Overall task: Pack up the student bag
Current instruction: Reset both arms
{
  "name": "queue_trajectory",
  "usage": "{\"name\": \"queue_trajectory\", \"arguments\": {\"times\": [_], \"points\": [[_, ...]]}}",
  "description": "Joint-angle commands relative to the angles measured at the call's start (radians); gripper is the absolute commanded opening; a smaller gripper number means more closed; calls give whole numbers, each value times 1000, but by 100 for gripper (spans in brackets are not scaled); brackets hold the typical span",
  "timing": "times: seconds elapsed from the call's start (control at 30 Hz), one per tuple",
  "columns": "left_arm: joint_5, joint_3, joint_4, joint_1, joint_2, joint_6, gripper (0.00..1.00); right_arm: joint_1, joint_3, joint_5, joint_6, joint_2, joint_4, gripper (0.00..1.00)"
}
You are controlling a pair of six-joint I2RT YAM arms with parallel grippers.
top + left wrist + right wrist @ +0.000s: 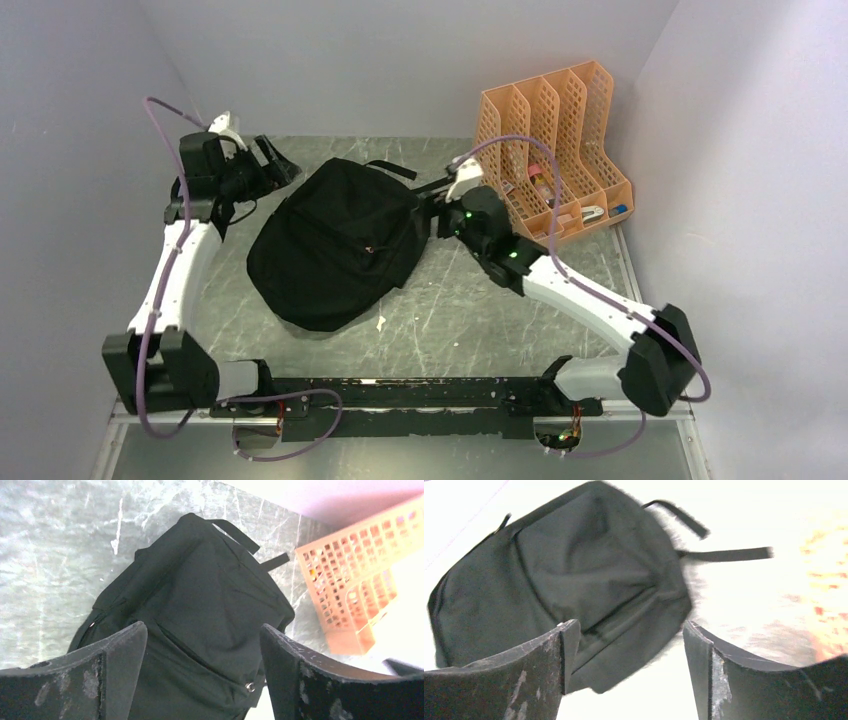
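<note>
The left pincer (202,635) and right pincer (631,630) both stand released and hold nothing, one at each side of the student bag (335,245). The bag lies slumped on the counter (450,320). It looks soft, floppy and probably light, so its strap or zipper edge seems the best hold. Behind it stands an orange organiser (550,150).

Top view evenly lit, sharp, right wrist view blown white — student bag (574,585) motion-blurred, left wrist glare lower right.

Student bag (335,245): black, floppy, lying flat mid-table, straps toward rear.
</note>
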Motion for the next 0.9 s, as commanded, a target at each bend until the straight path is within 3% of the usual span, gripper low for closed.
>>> {"name": "queue_trajectory", "arguments": {"times": [0.0,0.03,0.07,0.17,0.33,0.6,0.87], "points": [[-241,-4,-94,-91,-158,246,88,-56,-10,221,47,-129,-53,90],[-286,-16,-100,-123,-198,274,88,-61,-18,276,35,-159,-61,98],[-324,-35,-99,-139,-239,296,88,-64,-26,329,19,-191,-66,100],[-389,-97,-82,-155,-355,317,89,-68,-54,472,-27,-284,-77,100],[-514,-141,-114,-156,-409,230,90,-69,-108,578,-57,-380,-119,100],[-515,-265,-47,-155,-457,113,90,-70,-163,486,-30,-424,-113,100],[-509,-277,-40,-155,-461,111,90,-70,-182,496,-41,-420,-98,100]]}}
